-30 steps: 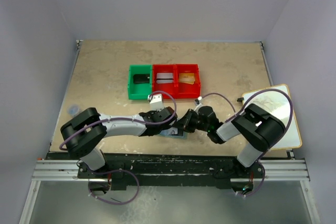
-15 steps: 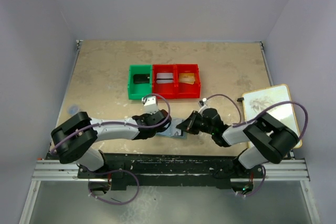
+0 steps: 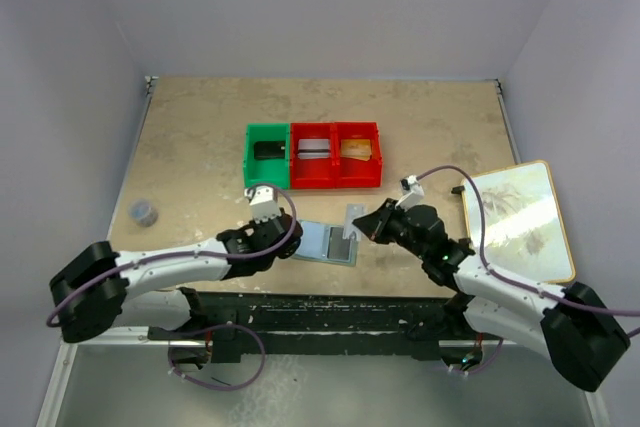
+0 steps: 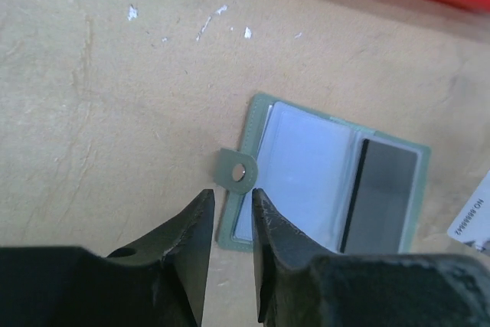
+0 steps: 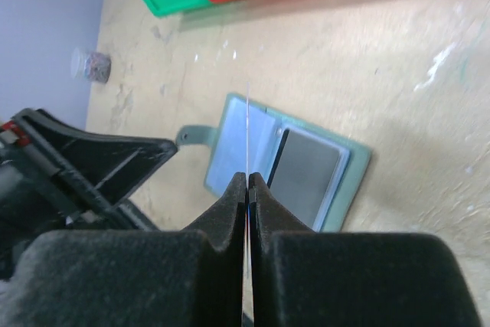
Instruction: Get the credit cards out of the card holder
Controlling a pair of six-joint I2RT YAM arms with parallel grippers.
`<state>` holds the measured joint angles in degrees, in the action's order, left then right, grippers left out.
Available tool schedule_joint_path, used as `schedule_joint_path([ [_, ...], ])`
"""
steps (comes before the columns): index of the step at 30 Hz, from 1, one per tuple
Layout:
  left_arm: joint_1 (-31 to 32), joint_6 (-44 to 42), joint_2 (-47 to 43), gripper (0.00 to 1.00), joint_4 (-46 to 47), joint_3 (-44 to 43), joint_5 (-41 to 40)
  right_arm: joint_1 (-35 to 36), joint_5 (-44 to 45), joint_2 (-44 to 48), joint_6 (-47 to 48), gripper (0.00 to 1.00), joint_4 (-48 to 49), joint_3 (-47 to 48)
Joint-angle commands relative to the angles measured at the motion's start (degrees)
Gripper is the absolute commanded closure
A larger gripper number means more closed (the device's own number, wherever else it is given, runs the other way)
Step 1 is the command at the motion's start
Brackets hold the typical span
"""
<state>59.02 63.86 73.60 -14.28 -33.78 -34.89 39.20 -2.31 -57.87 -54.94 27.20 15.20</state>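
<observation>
We log the card holder [image 3: 326, 243] lying open and flat on the table [image 3: 200, 127] near its front edge. It sits between the two grippers and well apart from the green bin [image 3: 266, 155] and the red bins [image 3: 335, 152], with a dark card [image 4: 380, 197] showing in its right-hand panel. The right gripper [image 3: 372, 224] is clamped on a white card [image 3: 351, 219], seen edge-on as a thin line between its fingers in the wrist view, just beside the holder's right edge. The left gripper [image 3: 283, 237] has its jaws slightly apart with nothing between them, its tips just short of the snap tab [image 4: 235, 171].
</observation>
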Motion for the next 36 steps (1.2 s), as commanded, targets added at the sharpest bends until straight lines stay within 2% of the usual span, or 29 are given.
schedule_joint_path([
  [1, 0.2, -1.1, -9.9, 0.73, 0.9, 2.1, -5.3, -0.3, 6.5, 6.0, 13.7, 1.0, 0.5, 2.6],
  [5, 0.1, -1.0, -14.7, 0.65, -4.2, 2.5, -9.6, -0.2, 7.2, 9.4, 22.5, 1.0, 4.8, 2.8],
  [8, 0.1, -0.1, -16.8, 0.51, -7.8, 2.8, -11.9, -0.2, 6.3, 8.9, 30.8, 1.0, 8.5, 3.8],
  [10, 0.1, 1.1, -18.2, 0.47, -9.2, 3.9, -12.4, -0.2, 5.0, 7.2, 36.6, 1.0, 11.9, 4.8],
  [14, 0.0, 3.8, -21.0, 0.44, -11.0, 5.6, -11.9, -0.1, 0.4, 2.1, 48.1, 1.0, 14.8, 8.7],
  [18, 0.0, 4.3, -24.2, 0.41, -11.1, 7.5, -10.8, -0.1, -1.3, -4.5, 57.9, 1.0, 12.8, 15.6],
  [23, -0.1, 5.9, -24.9, 0.4, -16.5, 6.8, -12.0, -0.1, -5.1, -13.9, 68.0, 1.0, 9.8, 24.5],
  [29, -0.1, 8.1, -27.5, 0.4, -22.1, 6.2, -14.4, -0.1, -3.3, -25.9, 73.6, 1.0, 3.0, 37.2],
  [36, -0.2, 7.4, -30.6, 0.38, -24.0, 5.6, -15.2, -0.1, -2.8, -36.4, 77.7, 1.0, -2.8, 48.2],
])
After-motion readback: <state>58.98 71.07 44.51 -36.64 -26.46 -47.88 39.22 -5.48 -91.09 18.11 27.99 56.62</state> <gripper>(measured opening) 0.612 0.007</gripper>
